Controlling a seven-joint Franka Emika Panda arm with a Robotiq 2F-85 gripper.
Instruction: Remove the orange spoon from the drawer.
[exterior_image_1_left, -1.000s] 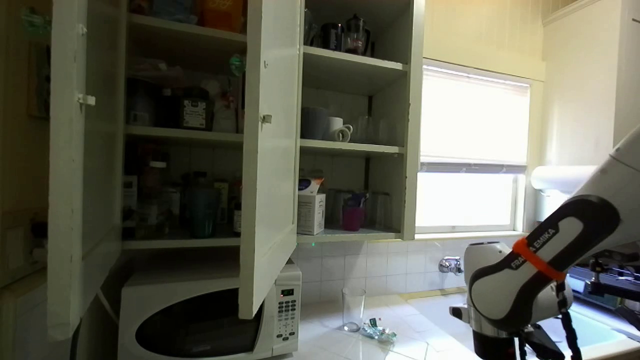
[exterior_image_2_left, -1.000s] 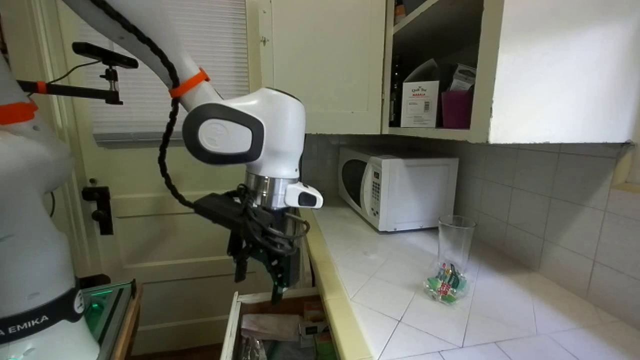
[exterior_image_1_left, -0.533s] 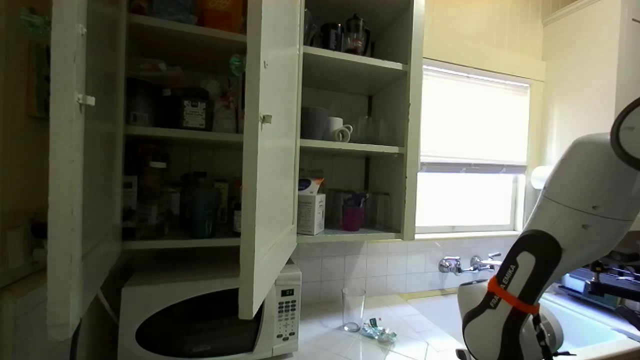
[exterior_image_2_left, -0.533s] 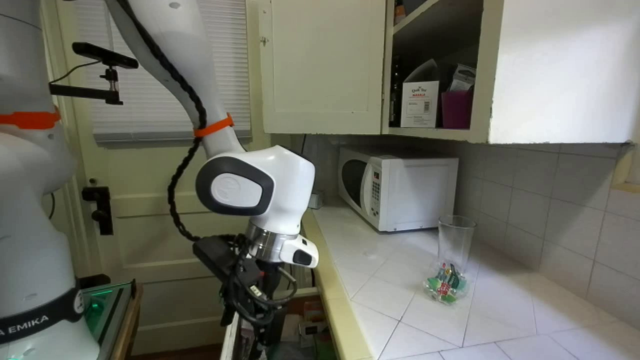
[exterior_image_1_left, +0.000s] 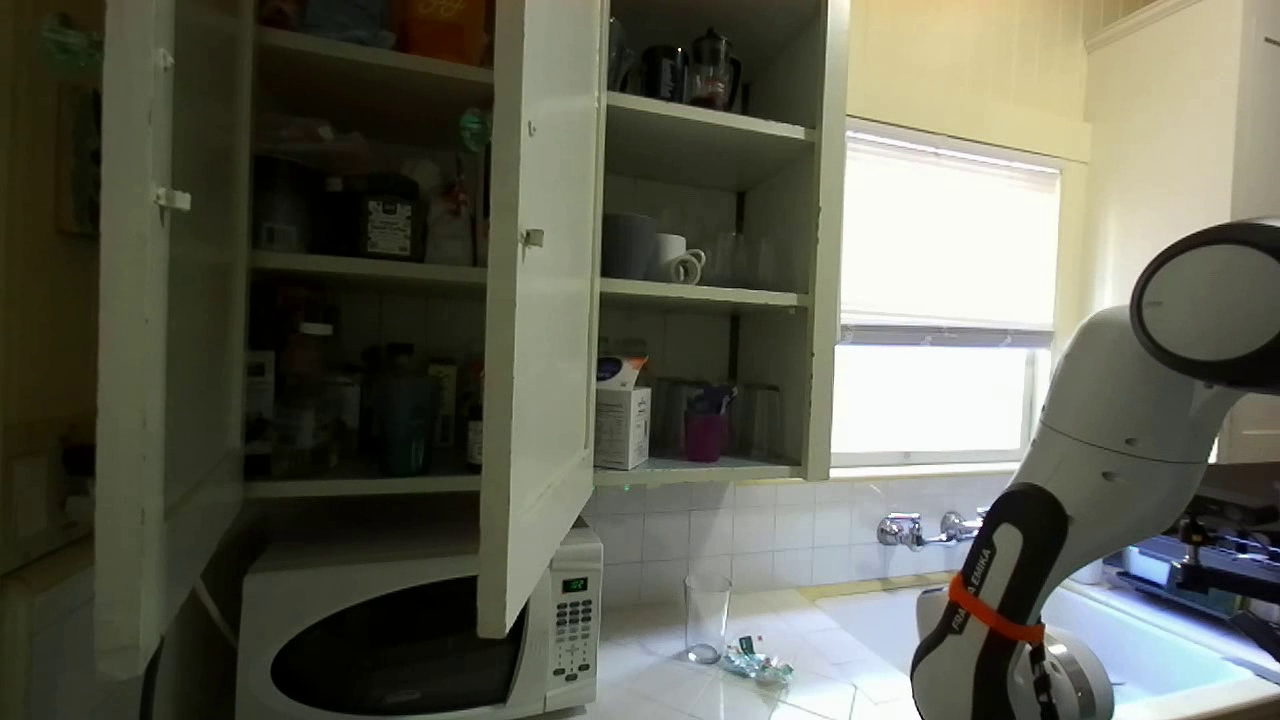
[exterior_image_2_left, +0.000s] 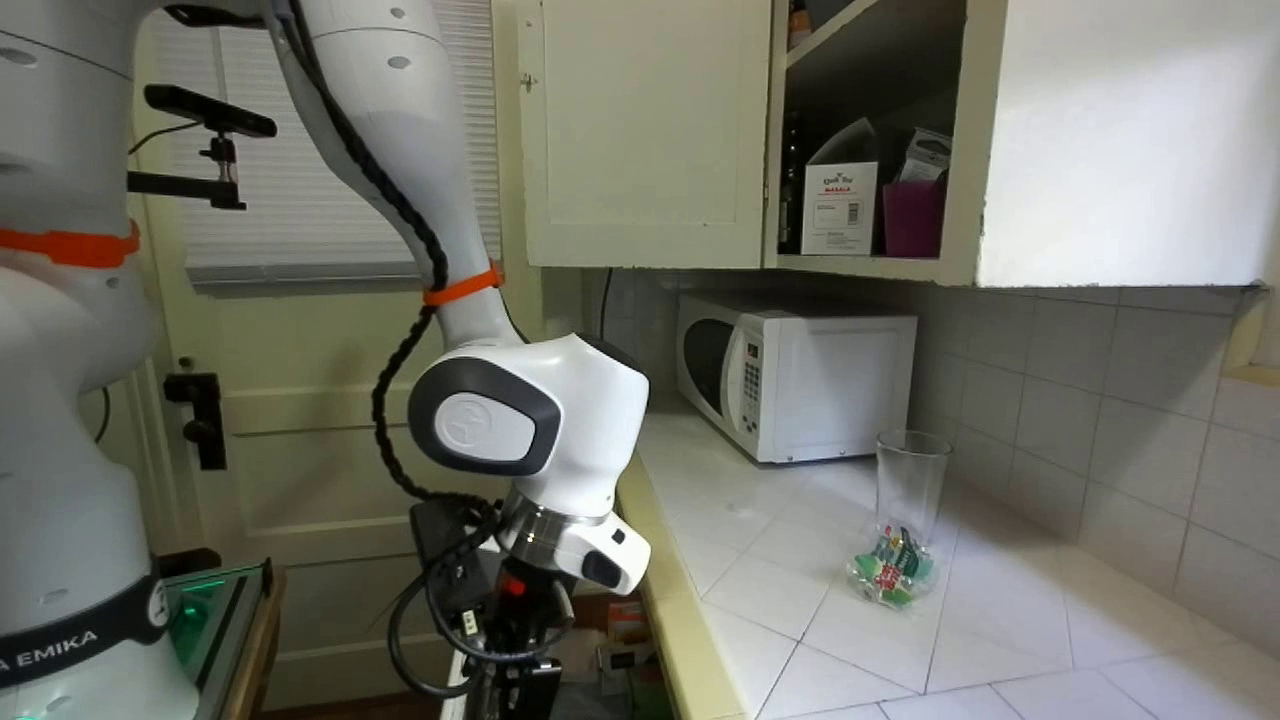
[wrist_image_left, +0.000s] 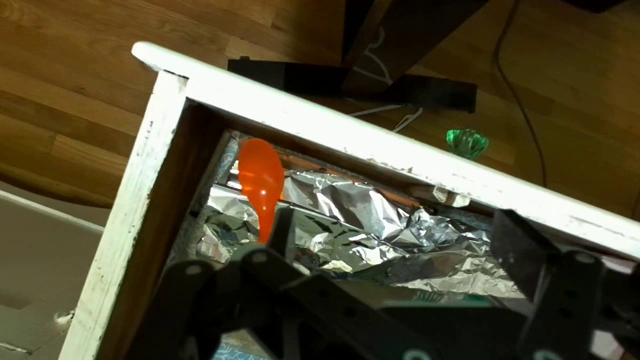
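Note:
The orange spoon (wrist_image_left: 260, 172) lies in the corner of the open drawer (wrist_image_left: 320, 120), bowl toward the drawer front, on crumpled foil (wrist_image_left: 345, 205). Its handle's lower part is hidden behind my left finger. My gripper (wrist_image_left: 402, 235) is open, its two fingers wide apart over the foil, with nothing between them. The spoon is outside the gap, just beside the left finger; I cannot tell whether they touch. In an exterior view the gripper is down at the drawer, whose side rim (exterior_image_2_left: 454, 688) shows; the fingertips are hidden there. The spoon shows in neither exterior view.
The counter's yellow edge (exterior_image_2_left: 672, 600) runs right beside the arm and drawer. A clear glass (exterior_image_2_left: 912, 480) and a small bag of wrapped sweets (exterior_image_2_left: 893, 568) stand on the counter, with a microwave (exterior_image_2_left: 835, 390) behind. A green knob (wrist_image_left: 466, 143) sits on the drawer front.
The arm has moved down, and the gripper has gone from above the drawer to down at it. The glass, sweets and drawer have not moved.

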